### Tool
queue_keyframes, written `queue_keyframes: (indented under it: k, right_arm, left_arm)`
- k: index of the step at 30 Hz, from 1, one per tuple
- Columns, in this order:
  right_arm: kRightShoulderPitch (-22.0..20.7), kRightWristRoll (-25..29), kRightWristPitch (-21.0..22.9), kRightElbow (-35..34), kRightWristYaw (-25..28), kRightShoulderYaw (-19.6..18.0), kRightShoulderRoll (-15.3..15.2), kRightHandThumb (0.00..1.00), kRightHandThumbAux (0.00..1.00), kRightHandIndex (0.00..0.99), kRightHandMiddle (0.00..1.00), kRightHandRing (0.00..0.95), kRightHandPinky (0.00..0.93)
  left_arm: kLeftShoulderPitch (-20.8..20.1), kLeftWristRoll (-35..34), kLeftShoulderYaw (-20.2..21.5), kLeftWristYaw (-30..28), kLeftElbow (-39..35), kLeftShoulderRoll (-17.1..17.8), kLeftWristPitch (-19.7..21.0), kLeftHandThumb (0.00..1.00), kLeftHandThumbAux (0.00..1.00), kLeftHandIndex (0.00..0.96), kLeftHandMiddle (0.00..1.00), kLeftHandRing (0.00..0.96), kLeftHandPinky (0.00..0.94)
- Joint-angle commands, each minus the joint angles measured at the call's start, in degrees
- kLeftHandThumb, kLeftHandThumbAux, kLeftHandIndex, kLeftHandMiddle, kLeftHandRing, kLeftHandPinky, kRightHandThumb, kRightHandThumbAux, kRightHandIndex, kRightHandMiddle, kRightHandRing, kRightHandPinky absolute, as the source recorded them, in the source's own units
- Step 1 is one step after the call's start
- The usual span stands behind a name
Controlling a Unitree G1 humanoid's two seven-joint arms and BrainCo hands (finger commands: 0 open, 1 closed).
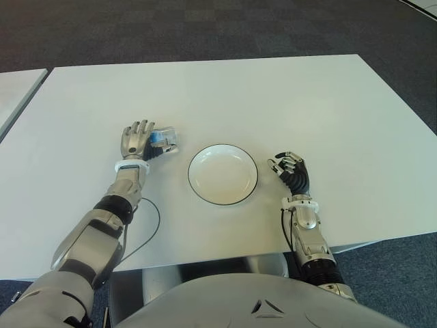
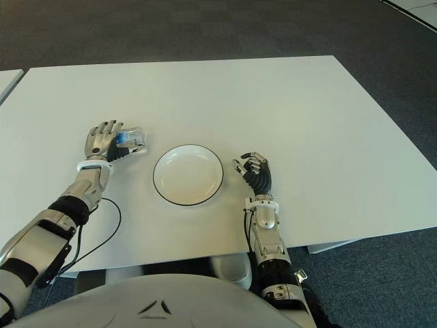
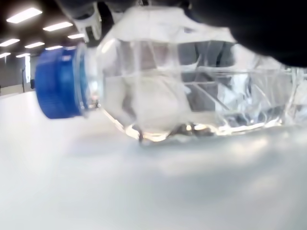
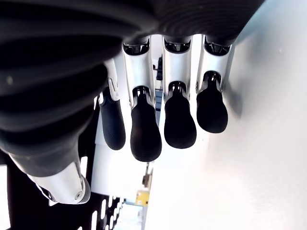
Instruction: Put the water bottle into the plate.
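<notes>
**Left hand on bottle, left of plate**

While my left arm reaches forward across the white table (image 1: 307, 102), my left hand (image 1: 135, 142) sits palm-down at the left of the plate (image 1: 222, 174), fingers spread beside the water bottle (image 1: 162, 139). The bottle lies on its side on the table surface, just beside the plate's left rim but apart from it, and not in the plate.

My right hand (image 2: 255, 171) shows just to the right of the plate, forearm running back toward my body. Its fingers (image 4: 146, 132) are curled inward and hold nothing.

The eye views show only a short clear section of bottle and a trace of blue protruding from my left hand toward the plate. The left wrist view adds the detail: a clear, ribbed body resting on the table, with a blue cap (image 3: 58, 82) at one end and my hand as a dark shape over the top.

The bottle's long axis lies flat, running roughly left to right across the table. Which end faces the plate I cannot tell with certainty.
</notes>
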Motion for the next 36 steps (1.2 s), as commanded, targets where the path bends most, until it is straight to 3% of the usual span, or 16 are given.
queue_keyframes:
  k: [1,18,22,23,29,35,36]
  right_arm:
    - [1.6,0.5,2.1,0.7,0.5,0.1,0.4,0.701,0.731,0.435,0.737,0.726,0.709]
    - [2.0,0.3,1.7,0.5,0.3,-0.1,0.3,0.701,0.73,0.436,0.746,0.729,0.708]
    - [2.1,-0.1,2.1,0.3,0.1,0.0,0.2,0.701,0.731,0.436,0.744,0.728,0.705]
    - [2.1,-0.1,2.2,0.2,0.0,0.0,0.2,0.701,0.731,0.436,0.743,0.728,0.707]
    - [2.1,-0.2,2.4,0.2,-0.1,0.0,0.2,0.701,0.731,0.436,0.742,0.728,0.709]
    - [2.2,0.3,2.5,0.1,0.2,-0.1,0.2,0.701,0.731,0.435,0.741,0.729,0.707]
    - [2.2,0.3,2.5,0.0,0.3,-0.2,0.2,0.701,0.731,0.435,0.741,0.728,0.707]
  left_arm:
    - [3.3,-0.4,-3.0,-6.7,5.2,-1.9,-0.1,0.599,0.159,0.0,0.0,0.0,0.0]
    - [1.5,-0.7,-6.1,-6.6,9.0,-3.5,2.5,0.602,0.231,0.0,0.0,0.0,0.0]
    - [1.8,-2.1,-4.9,-4.0,9.3,-3.9,1.6,0.631,0.309,0.003,0.015,0.015,0.084]
    - [1.8,-2.3,-4.8,-3.2,9.6,-4.0,1.5,0.651,0.33,0.051,0.081,0.094,0.17]
    - [2.0,-2.9,-4.5,2.0,10.4,-4.2,0.2,0.72,0.388,0.275,0.376,0.416,0.487]
    - [2.3,-4.9,-2.9,5.6,10.4,-4.7,-0.8,0.766,0.425,0.398,0.509,0.544,0.583]
    - [2.5,-5.5,-2.3,6.3,10.3,-4.9,-1.1,0.76,0.476,0.405,0.522,0.556,0.591]
